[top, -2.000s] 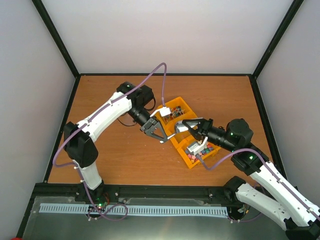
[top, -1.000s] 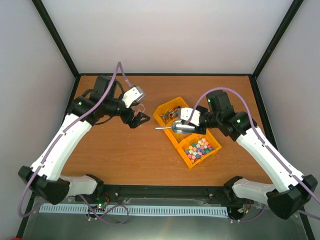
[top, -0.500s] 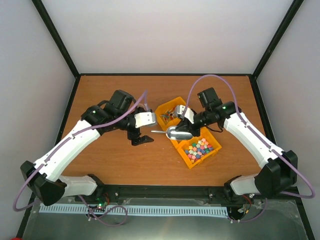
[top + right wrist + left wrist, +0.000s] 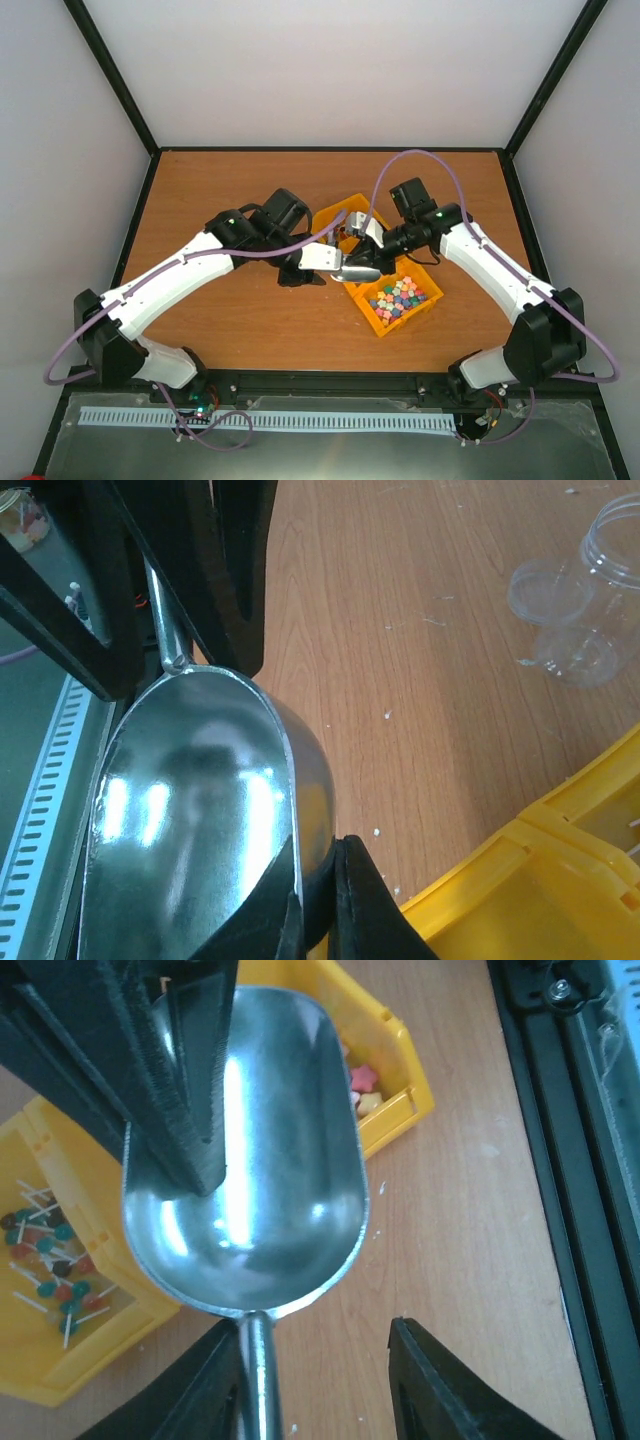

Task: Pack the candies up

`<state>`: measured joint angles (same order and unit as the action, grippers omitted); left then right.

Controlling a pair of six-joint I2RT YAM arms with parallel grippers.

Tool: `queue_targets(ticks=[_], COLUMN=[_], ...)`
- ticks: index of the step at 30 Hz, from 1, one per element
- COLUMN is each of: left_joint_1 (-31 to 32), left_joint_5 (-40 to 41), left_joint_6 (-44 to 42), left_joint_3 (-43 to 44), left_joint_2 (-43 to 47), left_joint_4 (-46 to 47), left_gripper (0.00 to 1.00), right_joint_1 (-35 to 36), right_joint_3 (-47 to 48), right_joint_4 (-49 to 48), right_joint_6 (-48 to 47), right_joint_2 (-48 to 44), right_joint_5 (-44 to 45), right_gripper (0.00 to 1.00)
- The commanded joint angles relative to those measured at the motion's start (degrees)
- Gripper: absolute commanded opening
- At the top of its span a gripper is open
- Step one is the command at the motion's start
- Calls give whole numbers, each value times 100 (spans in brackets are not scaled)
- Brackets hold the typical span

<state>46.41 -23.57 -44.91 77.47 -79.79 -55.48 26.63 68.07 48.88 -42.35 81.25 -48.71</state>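
The candies [image 4: 400,296] are a heap of pastel pieces in a yellow bin [image 4: 432,300]; a few candies [image 4: 362,1088] also show in the left wrist view. My right gripper [image 4: 373,250] [image 4: 318,868] is shut on the rim of an empty metal scoop [image 4: 357,268] [image 4: 190,820], held just left of the bin. My left gripper [image 4: 318,262] [image 4: 312,1335] is open, and the scoop's handle [image 4: 258,1380] lies between its jaws, against one of its fingers [image 4: 190,1390]. The scoop's bowl [image 4: 250,1160] faces the left wrist camera.
A second yellow bin [image 4: 345,222] [image 4: 30,1360] behind the first holds thin stick-like items with red and green bits. A clear plastic jar [image 4: 600,540] and a clear lid [image 4: 545,585] lie on the wooden table [image 4: 220,330] left of the bins.
My left arm has turned its gripper, and its open jaws straddle the scoop's handle. My right gripper has kept hold of the scoop and lowered and turned it.
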Motion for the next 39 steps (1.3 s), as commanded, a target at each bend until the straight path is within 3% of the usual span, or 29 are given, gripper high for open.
queue_targets(ticks=[1,8,23,30,39], left_joint_1=[130,131,127,-110,-150], left_joint_5=[470,724,351,-348,-628], left_joint_6=[-158,-106,400,537,665], left_joint_3=[229,55,-96,-313,-328], left_joint_2=[-44,107,281,467,460], left_joint_4=[35,68,324,471,629], left_gripper=[37,31,23,22,18], right_joint_1=[-27,-27,-75,-176,-176], right_joint_3=[-100,-135,-303,-521,-551], right_joint_4=[-106,-121,-364,-620,-650], right_joint_6=[46,144,297,283,344], right_joint_2=[-9,41,81,-123,-162], right_joint_5=[-181,-352,-675,-981,-1048], right_gripper=[3,3,3,3,3])
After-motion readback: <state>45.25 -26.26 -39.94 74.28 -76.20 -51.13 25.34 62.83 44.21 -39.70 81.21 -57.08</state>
